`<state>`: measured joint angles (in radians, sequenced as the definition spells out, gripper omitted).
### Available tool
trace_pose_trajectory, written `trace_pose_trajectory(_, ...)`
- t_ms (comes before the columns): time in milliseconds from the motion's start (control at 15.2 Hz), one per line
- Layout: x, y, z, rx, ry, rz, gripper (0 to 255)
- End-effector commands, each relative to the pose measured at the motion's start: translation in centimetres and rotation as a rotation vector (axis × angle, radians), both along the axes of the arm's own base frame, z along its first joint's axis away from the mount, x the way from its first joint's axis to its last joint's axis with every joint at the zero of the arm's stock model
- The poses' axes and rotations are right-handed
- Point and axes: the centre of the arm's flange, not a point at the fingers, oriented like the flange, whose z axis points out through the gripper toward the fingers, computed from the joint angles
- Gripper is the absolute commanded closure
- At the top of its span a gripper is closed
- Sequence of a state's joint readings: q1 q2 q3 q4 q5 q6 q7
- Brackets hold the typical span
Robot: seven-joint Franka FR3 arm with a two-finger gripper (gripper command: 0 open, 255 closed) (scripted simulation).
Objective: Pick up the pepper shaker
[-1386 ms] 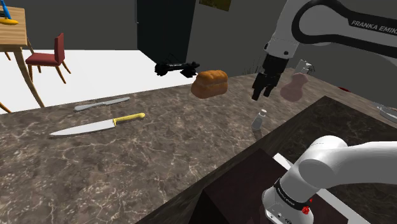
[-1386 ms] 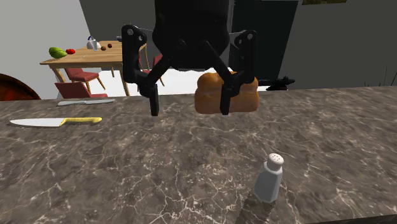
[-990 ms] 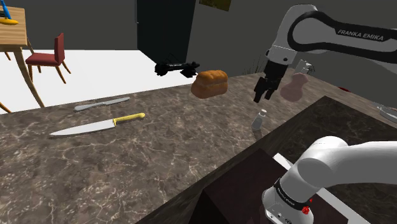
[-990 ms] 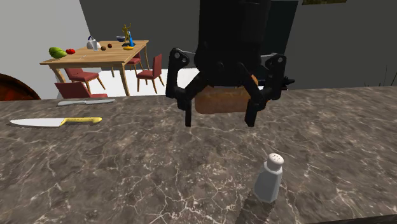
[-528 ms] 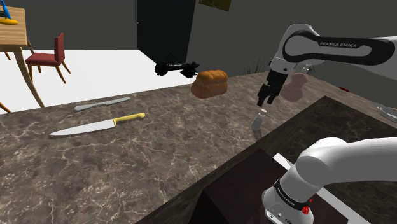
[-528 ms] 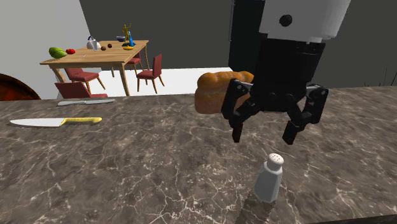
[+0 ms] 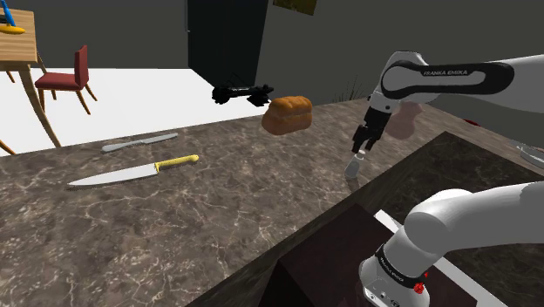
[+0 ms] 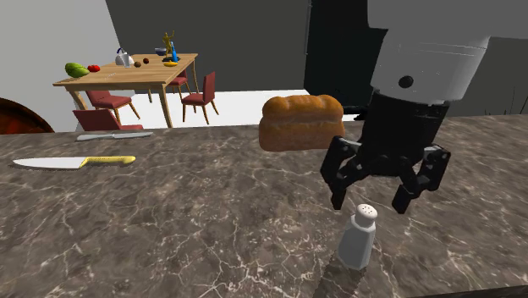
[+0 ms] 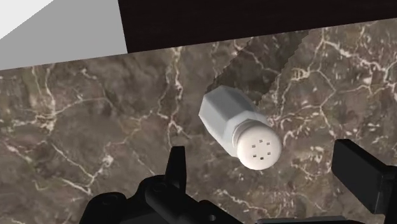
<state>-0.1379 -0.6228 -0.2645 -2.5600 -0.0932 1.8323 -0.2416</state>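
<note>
A dark marble desk (image 7: 218, 209) spans the scene, veined in white. Over its far right part in the shoulder view the white arm (image 7: 453, 78) bends down from the stand's side, wrist pointing at the surface.

A brown bread loaf (image 8: 301, 121) sits toward the desk's far edge, to the second exterior view's left of the arm. Well apart from it, on that view's left, lie a long knife with a yellow handle (image 8: 72, 161) and, farther back, a grey table knife (image 8: 114, 135).

The black claw (image 8: 370, 203) hangs spread wide, nothing between its fingers touching them. It is directly over the pepper shaker (image 8: 359, 241) — a pale grey faceted body with a white perforated cap, standing upright on the marble near the desk's edge on the stand's side, nearer than the loaf in both exterior views.

In the second exterior view the fingertips (image 8: 337, 201) flank the cap at about its height. Along the claw in the wrist view, the cap shows between the two fingers — apart from both, about midway between them.
</note>
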Motion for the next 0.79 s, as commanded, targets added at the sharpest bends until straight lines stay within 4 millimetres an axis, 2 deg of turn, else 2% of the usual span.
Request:
trace_pose_trajectory(0, 0.06, -0.04, -1.08, 0.000, 0.000, 0.000, 0)
trace_pose_trajectory(198, 0.05, -0.03, -1.91, 0.000, 0.000, 0.000, 0)
trace_pose_trajectory(264, -0.03, -0.03, -1.95, 0.000, 0.000, 0.000, 255)
trace_pose_trajectory(726, -0.07, -0.05, -1.97, 0.000, 0.000, 0.000, 255)
